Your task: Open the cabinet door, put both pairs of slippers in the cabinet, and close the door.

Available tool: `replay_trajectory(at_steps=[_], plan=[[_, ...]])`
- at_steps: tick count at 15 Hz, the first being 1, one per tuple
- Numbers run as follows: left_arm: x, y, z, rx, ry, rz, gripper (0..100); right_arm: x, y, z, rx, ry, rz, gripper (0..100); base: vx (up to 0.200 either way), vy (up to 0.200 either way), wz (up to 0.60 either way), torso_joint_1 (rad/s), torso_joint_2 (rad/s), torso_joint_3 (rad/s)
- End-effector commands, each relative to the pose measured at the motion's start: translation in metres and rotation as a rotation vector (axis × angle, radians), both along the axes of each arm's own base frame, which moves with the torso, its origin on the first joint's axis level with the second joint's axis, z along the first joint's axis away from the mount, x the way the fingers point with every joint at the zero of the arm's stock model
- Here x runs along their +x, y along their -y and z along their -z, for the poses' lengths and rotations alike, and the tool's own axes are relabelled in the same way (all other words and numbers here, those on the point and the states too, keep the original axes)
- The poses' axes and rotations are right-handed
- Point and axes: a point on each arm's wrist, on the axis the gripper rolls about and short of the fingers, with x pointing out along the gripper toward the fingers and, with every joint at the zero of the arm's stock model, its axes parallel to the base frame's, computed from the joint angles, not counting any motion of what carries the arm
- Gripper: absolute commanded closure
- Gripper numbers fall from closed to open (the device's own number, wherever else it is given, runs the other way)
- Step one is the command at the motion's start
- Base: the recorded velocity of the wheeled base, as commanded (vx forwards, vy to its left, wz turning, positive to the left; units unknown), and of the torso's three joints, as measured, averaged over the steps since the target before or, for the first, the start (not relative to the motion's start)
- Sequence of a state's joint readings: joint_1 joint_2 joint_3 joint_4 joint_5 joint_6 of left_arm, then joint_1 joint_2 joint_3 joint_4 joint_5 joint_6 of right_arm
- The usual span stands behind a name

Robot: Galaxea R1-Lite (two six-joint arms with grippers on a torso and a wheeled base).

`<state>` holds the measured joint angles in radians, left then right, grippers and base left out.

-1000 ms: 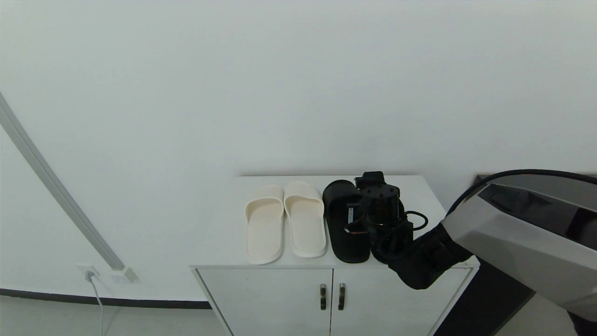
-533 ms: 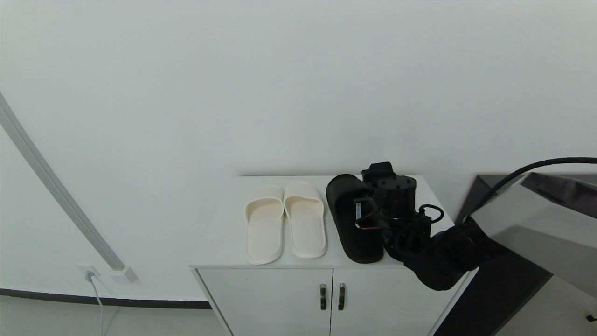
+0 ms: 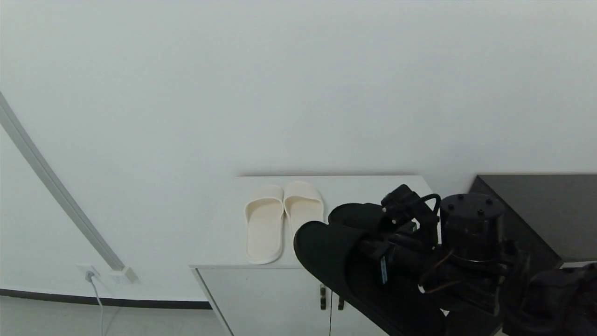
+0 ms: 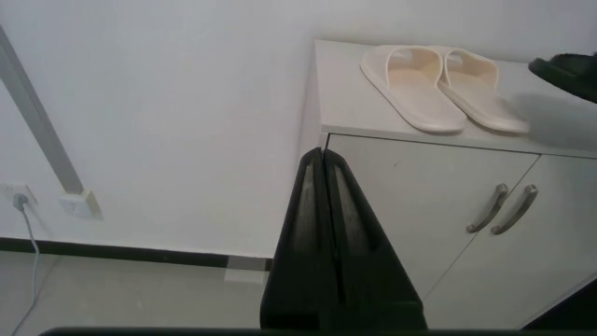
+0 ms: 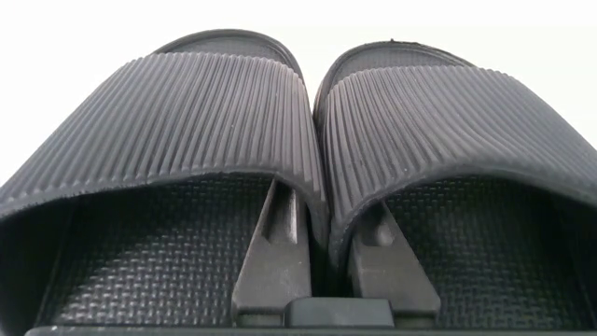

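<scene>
A pair of black slippers hangs in the air in front of the white cabinet, side by side with toes pointing up and away. My right gripper is shut on the black slippers: one finger lies inside each shoe, pinching the two inner walls together. A pair of white slippers lies on the cabinet top toward its left side. Both cabinet doors are shut, their handles meeting at the middle. My left gripper is shut and holds nothing, out in front of the cabinet.
A dark table stands right of the cabinet. On the wall to the left, a socket with a plugged cable sits near the floor, under a slanted conduit. The cabinet top's right half is bare.
My right arm has lifted the black slippers off the cabinet top and drawn them toward me, out in front of the doors. The white slippers have not moved.
</scene>
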<state>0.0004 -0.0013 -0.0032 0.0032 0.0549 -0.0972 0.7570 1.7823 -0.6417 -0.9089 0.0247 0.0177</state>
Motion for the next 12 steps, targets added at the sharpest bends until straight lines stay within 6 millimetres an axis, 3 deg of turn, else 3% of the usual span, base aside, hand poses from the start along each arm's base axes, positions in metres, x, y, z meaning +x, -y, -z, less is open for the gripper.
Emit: replay_trajectory(at_steps=[1,8,12], plan=[[0.0001,0.0,0.0,-0.001,-0.001,-0.001,100,-0.0198,0.0134,-0.0117,0.016,0.006,-0.038,100,0.0,0.0,0.0,0.0,0.0,0.0],[0.0001,0.0,0.0,0.001,-0.001,-0.001,100,-0.0273,0.0189,-0.0143,0.006,-0.021,-0.075,100,0.0,0.0,0.0,0.0,0.0,0.0],[0.0001,0.0,0.0,-0.001,-0.001,0.0,100,-0.0289,0.0199,-0.0113,-0.003,-0.029,-0.076,100,-0.2,0.0,0.0,0.007,0.0,0.002]])
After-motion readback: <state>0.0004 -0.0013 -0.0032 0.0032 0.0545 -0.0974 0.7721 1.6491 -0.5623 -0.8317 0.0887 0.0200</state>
